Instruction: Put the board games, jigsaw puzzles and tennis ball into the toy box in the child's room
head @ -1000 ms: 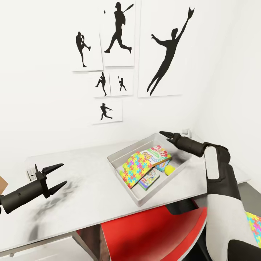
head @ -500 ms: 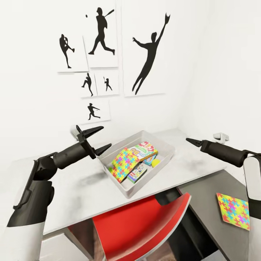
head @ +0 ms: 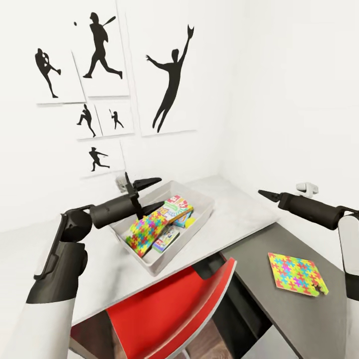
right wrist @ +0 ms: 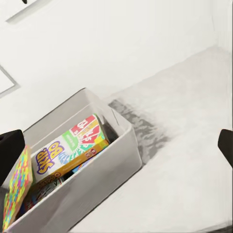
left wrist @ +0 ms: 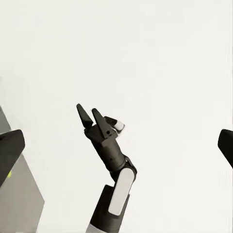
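The light grey toy box point(head: 202, 198) stands on the pale table point(head: 239, 212). In it lie a jigsaw puzzle point(head: 147, 227), a yellow-orange board game point(head: 177, 206), a smaller blue board game point(head: 166, 240) and the tennis ball point(head: 189, 222). My left gripper point(head: 158, 191) hangs open over the box's far left edge, holding nothing. My right gripper point(head: 263, 193) is open and empty, right of the box, above the table's corner. A second jigsaw puzzle point(head: 296, 274) lies flat on the dark grey top point(head: 254, 259). The right wrist view looks at the toy box point(right wrist: 114, 160) and the board game point(right wrist: 73, 145).
A red chair point(head: 169, 309) is pushed in below the box, at the table's front. A small white fitting point(head: 306, 188) sits on the wrist of my right arm. Baseball silhouette posters point(head: 167, 75) hang on the back wall.
The head view has swung right, bringing the dark top and second puzzle into view. My left gripper has come across the table to the box. My right gripper has drawn away from the box, rightward.
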{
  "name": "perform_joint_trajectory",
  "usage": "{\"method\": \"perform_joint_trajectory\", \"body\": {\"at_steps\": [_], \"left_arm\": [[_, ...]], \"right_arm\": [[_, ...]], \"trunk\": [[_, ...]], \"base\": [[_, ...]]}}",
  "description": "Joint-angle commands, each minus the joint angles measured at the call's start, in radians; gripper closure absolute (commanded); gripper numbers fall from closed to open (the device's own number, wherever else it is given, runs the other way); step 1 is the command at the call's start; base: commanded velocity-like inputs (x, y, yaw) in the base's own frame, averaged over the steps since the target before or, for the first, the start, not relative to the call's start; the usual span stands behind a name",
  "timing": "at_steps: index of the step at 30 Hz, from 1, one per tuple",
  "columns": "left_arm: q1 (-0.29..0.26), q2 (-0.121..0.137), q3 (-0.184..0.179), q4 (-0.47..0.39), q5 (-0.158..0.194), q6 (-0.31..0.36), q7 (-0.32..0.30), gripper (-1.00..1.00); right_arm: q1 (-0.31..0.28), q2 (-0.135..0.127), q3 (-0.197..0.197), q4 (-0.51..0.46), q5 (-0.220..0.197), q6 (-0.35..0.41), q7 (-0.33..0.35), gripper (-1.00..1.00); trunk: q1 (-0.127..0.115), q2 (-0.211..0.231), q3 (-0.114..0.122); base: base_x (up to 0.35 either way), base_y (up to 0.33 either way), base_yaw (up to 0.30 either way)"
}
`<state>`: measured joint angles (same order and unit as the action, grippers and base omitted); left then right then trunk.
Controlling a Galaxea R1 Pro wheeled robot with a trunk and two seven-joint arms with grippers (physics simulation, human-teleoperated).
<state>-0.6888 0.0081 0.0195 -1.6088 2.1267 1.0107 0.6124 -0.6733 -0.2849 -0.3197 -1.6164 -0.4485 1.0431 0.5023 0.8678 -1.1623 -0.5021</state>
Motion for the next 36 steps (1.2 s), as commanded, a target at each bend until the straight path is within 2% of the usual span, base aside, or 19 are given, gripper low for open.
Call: {"method": "perform_joint_trajectory", "body": {"at_steps": [1,3,4,6,7,8,10,13,15,16,20,25,36], "left_arm": [[-0.008,-0.013,-0.008,-0.001,-0.019,-0.002,0.027,-1.0],[-0.025,-0.042,-0.026,-0.001,-0.083,-0.011,0.056,-1.0],[-0.04,-0.074,-0.051,0.0,-0.152,-0.023,0.081,-1.0],[-0.054,-0.101,-0.089,0.0,-0.214,-0.04,0.098,-1.0],[-0.06,-0.111,-0.111,0.0,-0.24,-0.051,0.105,-1.0],[-0.075,-0.123,-0.157,0.0,-0.281,-0.073,0.114,-1.0],[-0.087,-0.131,-0.197,0.0,-0.308,-0.094,0.12,-1.0],[-0.1,-0.139,-0.243,0.0,-0.338,-0.122,0.127,-1.0],[-0.104,-0.14,-0.256,0.0,-0.346,-0.129,0.131,-1.0],[-0.108,-0.142,-0.267,0.0,-0.362,-0.135,0.145,-1.0],[-0.112,-0.144,-0.277,0.0,-0.403,-0.139,0.167,-1.0],[-0.112,-0.144,-0.279,0.0,-0.425,-0.142,0.174,-1.0],[-0.112,-0.137,-0.271,0.0,-0.435,-0.142,0.185,-1.0]], "right_arm": [[-0.001,0.0,-0.001,0.0,0.01,0.004,0.01,-1.0],[0.002,-0.005,-0.001,0.001,0.019,0.004,0.009,-1.0],[0.016,-0.019,-0.002,0.001,0.028,0.004,0.01,-1.0],[0.035,-0.042,-0.005,0.0,0.033,0.004,0.011,-1.0],[0.043,-0.054,-0.007,0.0,0.035,0.004,0.012,-1.0],[0.055,-0.074,-0.01,0.0,0.036,0.004,0.013,-1.0],[0.062,-0.086,-0.012,0.0,0.037,0.004,0.014,-1.0],[0.07,-0.097,-0.014,0.0,0.037,0.004,0.015,-1.0],[0.073,-0.099,-0.014,0.0,0.037,0.004,0.015,-1.0],[0.075,-0.101,-0.014,0.0,0.037,0.004,0.015,-1.0],[0.076,-0.103,-0.013,0.0,0.036,0.004,0.016,-1.0],[0.078,-0.103,-0.013,0.0,0.036,0.004,0.016,-1.0],[0.078,-0.104,-0.004,0.0,0.03,0.004,0.017,-1.0]], "trunk": [[0.0,-0.001,0.0],[0.0,-0.001,0.001],[0.0,-0.001,0.002],[0.0,-0.001,0.004],[0.0,-0.001,0.005],[0.0,-0.001,0.005],[0.0,-0.001,0.007],[0.0,-0.001,0.009],[0.0,-0.001,0.011],[0.0,-0.001,0.012],[0.0,-0.001,0.015],[0.0,-0.001,0.019],[0.0,-0.001,0.028]], "base": [[0.0,0.0,-0.281],[0.0,0.0,-0.281],[0.0,0.0,-0.281],[0.0,0.0,-0.281],[0.0,0.0,-0.281],[0.0,0.0,-0.281],[0.0,0.0,-0.281],[0.0,0.0,-0.28],[0.0,0.0,-0.28],[0.0,0.0,-0.279],[0.0,0.0,-0.279],[0.0,0.0,-0.279],[0.0,0.0,-0.279]]}}
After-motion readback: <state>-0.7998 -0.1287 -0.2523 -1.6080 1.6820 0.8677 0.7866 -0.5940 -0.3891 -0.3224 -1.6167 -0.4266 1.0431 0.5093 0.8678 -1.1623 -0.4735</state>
